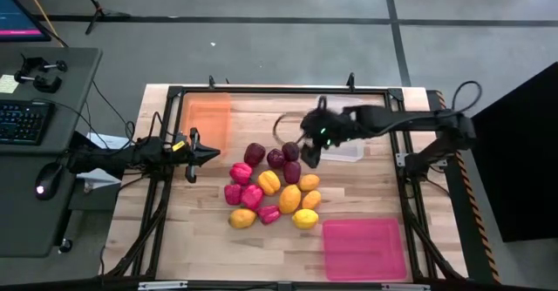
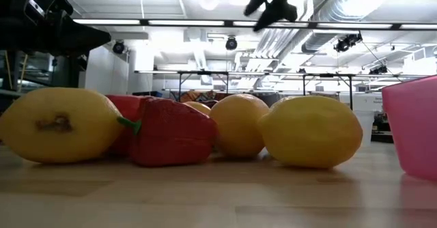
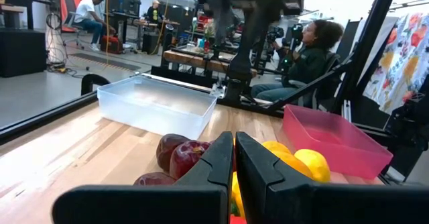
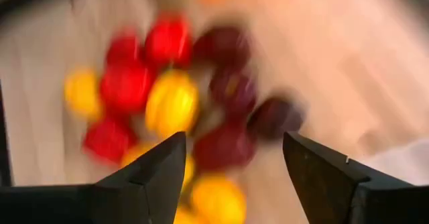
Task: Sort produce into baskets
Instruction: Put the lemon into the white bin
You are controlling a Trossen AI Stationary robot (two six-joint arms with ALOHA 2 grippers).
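Produce (image 1: 275, 188) lies in one loose heap near the middle of the wooden tabletop (image 1: 209, 239): dark maroon rounded pieces (image 1: 255, 154) on the far side of the heap, red peppers (image 1: 241, 172) toward the left arm's side, and yellow and orange citrus-like pieces (image 1: 289, 199) on the near side. From table height, two yellow lemons (image 2: 311, 130) and a red pepper (image 2: 171, 132) fill the foreground.

None of the three trays holds any fruit as far as can be seen. An orange tray (image 1: 207, 119) sits at the far left corner, a clear tray (image 3: 157, 105) lies on the far side just right of the heap, partly under the right arm, and a pink tray (image 1: 364, 248) rests at the near right, apart from the heap.

Above the maroon pieces hangs the right gripper (image 4: 231, 167), jaws spread wide and holding nothing; its wrist view looks down on the heap. The left gripper (image 1: 202, 154) waits at the left edge of the tabletop, pointing toward the heap, jaws closed together and empty.

People sit at desks in the room beyond.
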